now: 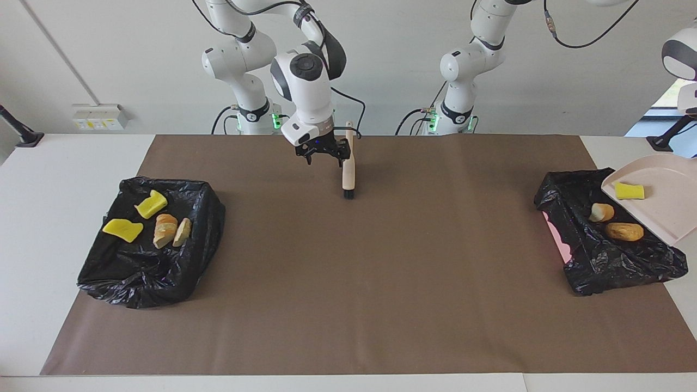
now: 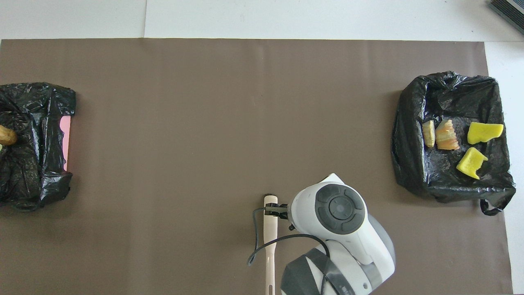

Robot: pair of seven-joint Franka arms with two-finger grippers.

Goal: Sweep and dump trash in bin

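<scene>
Brown paper mat (image 1: 348, 305) over a white table (image 1: 60, 179), with its edges just short of the table's edge at both ends and bare white margin outside them.

Near the mat's edge closest to the robots, about midway between the arms: beige brush (image 1: 348, 170) flat on the paper, black bristles pointing away from the robots, thin handle end toward them. Right gripper (image 1: 322, 155) well above the mat just beside the brush, on the right arm's side of it, fingers spread apart and holding nothing. Cannot tell whether the nearest finger touches the handle.

Wide stretch of bare mat between the two bags and from the brush out to the mat's farthest edge.

At the right arm's end: black bag at the right arm's end (image 1: 147, 275), rumpled rim up all round, reaching slightly past the mat's edge. In it, two yellow chunks (image 1: 151, 204), a bread-like lump (image 1: 165, 230) and a beige slice (image 1: 182, 232), close together.

At the left arm's end: black bag at the left arm's end (image 1: 610, 267), reaching past the mat's edge, with a pink strip (image 1: 556, 235) showing under its side toward the table's middle. Pale pink dustpan (image 1: 667, 215) tilted above it, lip down over the bag, handle cut off by the frame. One yellow sponge piece (image 1: 629, 190) on the pan. In the bag, a beige lump (image 1: 601, 212) and an orange-brown lump (image 1: 624, 231), just below the lip.

Left gripper out of frame; cannot tell how its fingers stand.
</scene>
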